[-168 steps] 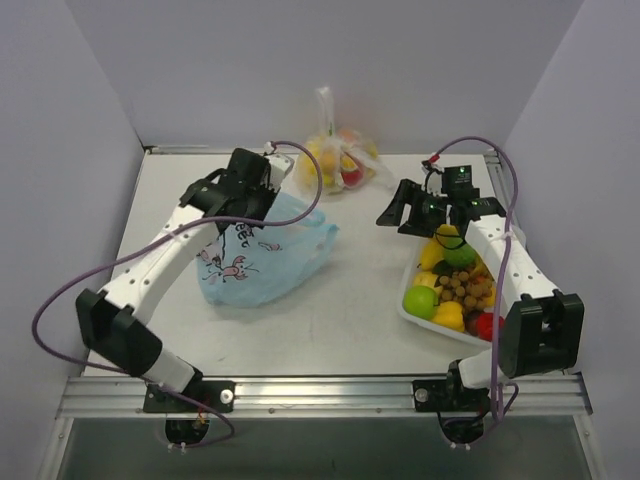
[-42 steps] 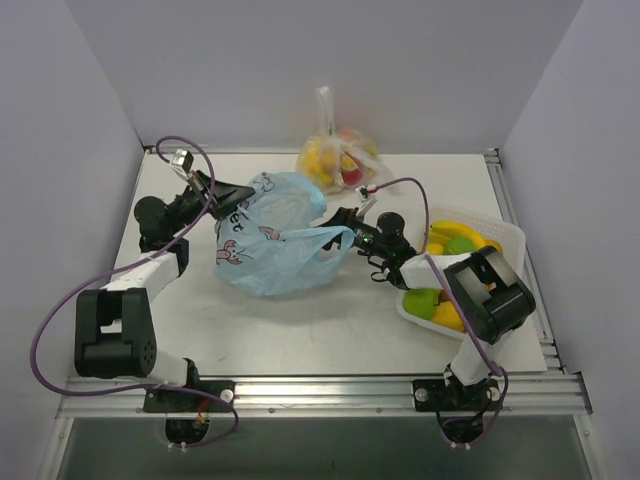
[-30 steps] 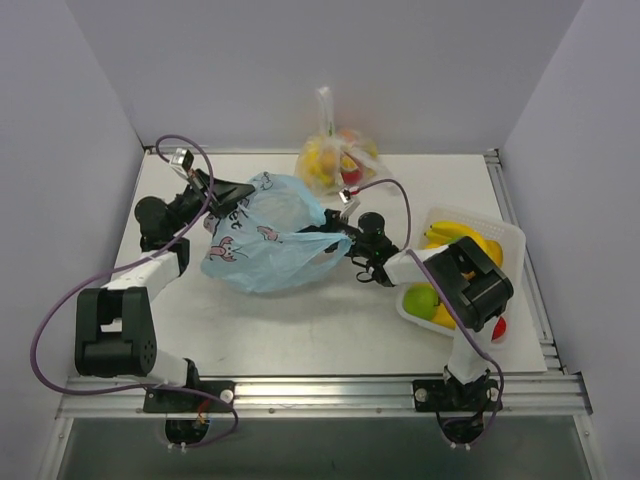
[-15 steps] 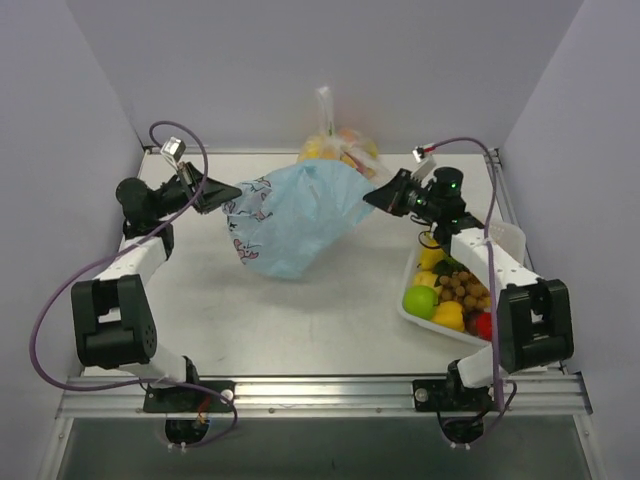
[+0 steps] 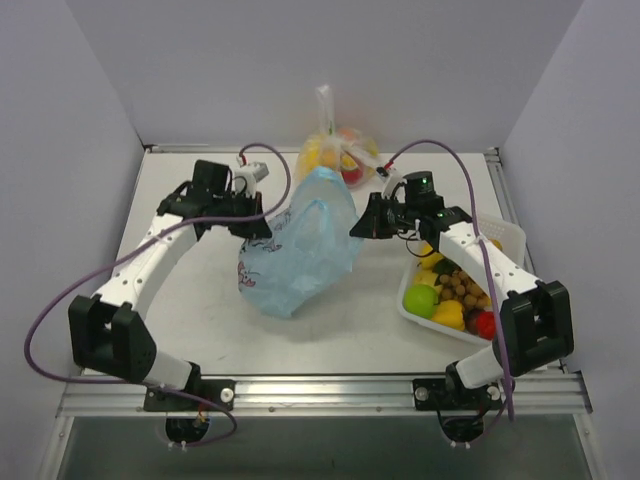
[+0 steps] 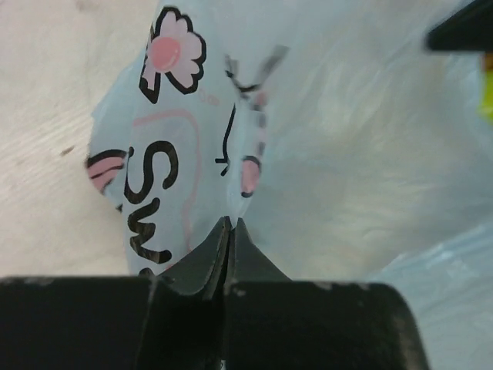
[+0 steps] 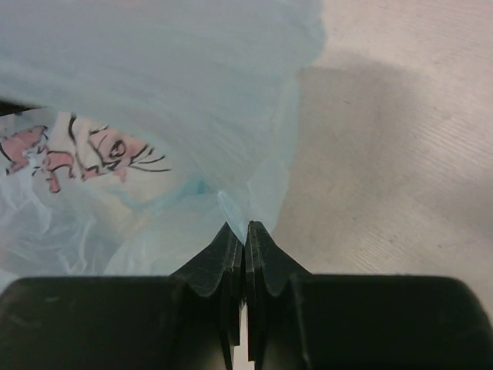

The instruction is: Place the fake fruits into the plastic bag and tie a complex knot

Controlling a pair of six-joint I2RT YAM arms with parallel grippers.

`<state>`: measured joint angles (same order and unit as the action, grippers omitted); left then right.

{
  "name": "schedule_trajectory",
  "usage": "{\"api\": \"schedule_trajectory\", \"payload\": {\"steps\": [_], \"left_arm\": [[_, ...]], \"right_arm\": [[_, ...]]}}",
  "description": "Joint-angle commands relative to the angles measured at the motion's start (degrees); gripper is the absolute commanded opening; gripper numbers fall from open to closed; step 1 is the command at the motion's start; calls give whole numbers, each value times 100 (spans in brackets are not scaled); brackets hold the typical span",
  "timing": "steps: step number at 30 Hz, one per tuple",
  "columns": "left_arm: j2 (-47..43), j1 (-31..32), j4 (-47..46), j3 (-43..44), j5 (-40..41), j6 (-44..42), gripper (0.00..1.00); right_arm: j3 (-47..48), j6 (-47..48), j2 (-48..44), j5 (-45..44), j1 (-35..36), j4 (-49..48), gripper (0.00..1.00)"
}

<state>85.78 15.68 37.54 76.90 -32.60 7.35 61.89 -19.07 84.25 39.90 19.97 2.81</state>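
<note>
The left gripper (image 6: 229,226), pinching the plastic bag (image 5: 300,245) by its left rim, has swung inward. The bag, stretched wide a moment ago, now sags narrower over the table (image 5: 340,325). The right gripper (image 7: 245,228) pinches the opposite rim. The fake fruits (image 5: 452,290) wait in their basket (image 5: 508,238), so loading hasn't begun.

A pale worktop (image 5: 340,330) is filling the middle of the top view, and a light-blue plastic bag (image 5: 295,255) is sagging onto it at the centre, its lower end seeming to be touching the surface. A clear bag (image 5: 340,152) of fruit is sitting at the upper centre near the back wall. A white tray (image 5: 507,236) is resting at the right edge, holding fake fruits (image 5: 455,290).
</note>
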Motion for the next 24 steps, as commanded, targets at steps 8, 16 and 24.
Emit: {"api": "schedule_trajectory", "payload": {"steps": [8,16,24], "left_arm": [[175,-1031,876,127,125,-2229,12],[-156,-970,1141,2100,-1722,-1317,97],[-1168,267,1406,1197,85,-588,98]], "right_arm": [[-854,18,-778,-386,376,247,0],[-292,-676,-593,-834,236,255,0],[-274,-1301,-647,-984,420,308,0]]}}
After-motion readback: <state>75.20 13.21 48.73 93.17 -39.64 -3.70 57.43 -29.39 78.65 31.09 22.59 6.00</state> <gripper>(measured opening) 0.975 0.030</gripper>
